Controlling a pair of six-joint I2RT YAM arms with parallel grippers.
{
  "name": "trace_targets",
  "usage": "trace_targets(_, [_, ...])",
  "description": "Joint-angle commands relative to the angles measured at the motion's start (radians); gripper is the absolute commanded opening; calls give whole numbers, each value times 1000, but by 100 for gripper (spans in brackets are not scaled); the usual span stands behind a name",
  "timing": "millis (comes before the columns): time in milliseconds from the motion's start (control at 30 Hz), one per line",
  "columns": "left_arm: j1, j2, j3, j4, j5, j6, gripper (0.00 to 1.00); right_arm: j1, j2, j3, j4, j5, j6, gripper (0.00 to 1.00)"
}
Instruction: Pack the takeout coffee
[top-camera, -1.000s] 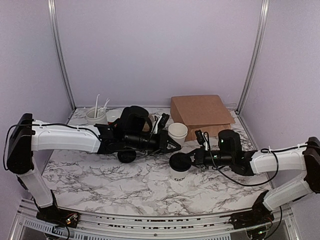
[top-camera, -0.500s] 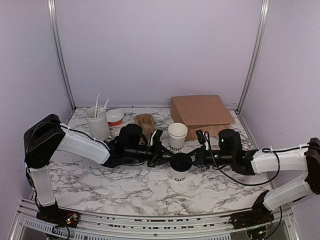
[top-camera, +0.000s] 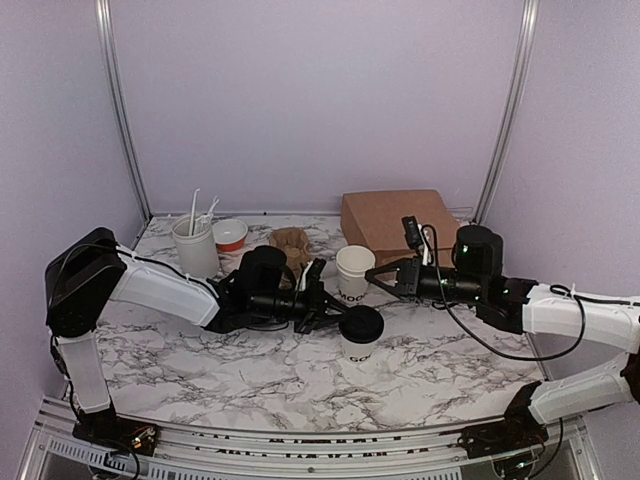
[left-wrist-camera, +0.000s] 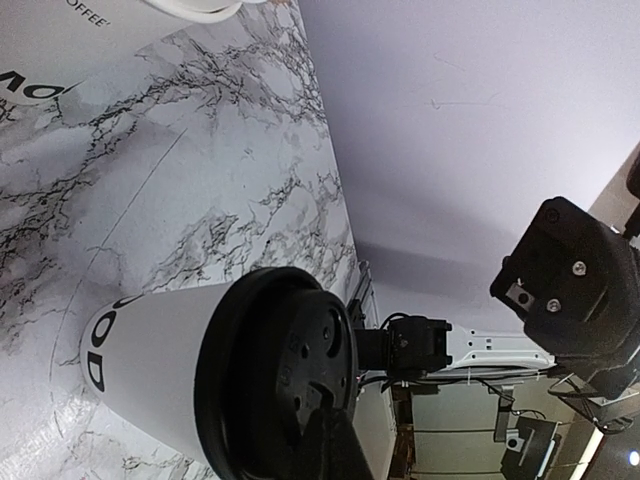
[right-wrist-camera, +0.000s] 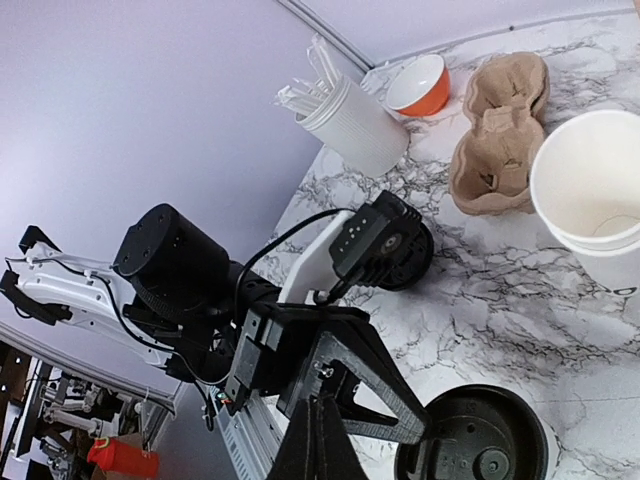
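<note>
Takeout coffee stands upright, left fingers just beside its lid.

The white-shelled left arm with black joints reaches rightward from its base, its forearm low and nearly level and its black wrist rolled onto its side. The left hand is shut, its 2 black fingers closed together in a wedge pointing right. The matching white-and-black right arm stretches leftward from the opposite side, its forearm carried higher than the left one. The right hand has its 2 fingers pressed together into 1 narrow point, gripping nothing. The 2 hands are near each other but apart, with the right one farther back.
</note>
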Motion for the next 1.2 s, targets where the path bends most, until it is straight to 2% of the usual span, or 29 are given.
trace_targets(0, [-4,-12,15,-109,-19,27,0,-19,32,-57,34,-8,4,0])
trace_targets(167, [-6,-15,24,-120,-21,33,0,-35,178,-210,161,-77,97,0])
trace_targets(267, [-7,-14,27,-127,-20,36,0,-37,199,-242,223,-101,132,0])
trace_targets(533, [-9,-26,56,-135,-11,52,0,-37,96,-100,23,-32,42,0])
trace_targets(733, [-15,-134,99,-185,-48,131,2,-10,51,36,-172,69,-93,2])
trace_targets(833, [-15,-214,95,-246,-101,197,7,20,10,101,-276,159,-153,13])
trace_targets(900, [-15,-265,93,-311,-154,251,11,41,-9,135,-348,227,-190,30])
trace_targets(967, [-14,-315,83,-373,-215,302,18,71,-22,165,-415,310,-225,55])
trace_targets(1033, [-15,-365,60,-420,-292,345,30,101,-21,186,-470,387,-258,74])
trace_targets(1100, [-15,-411,36,-485,-377,383,46,134,-11,201,-521,454,-282,82])
trace_targets(1167, [-13,-458,6,-509,-444,406,67,182,2,219,-559,512,-300,86])
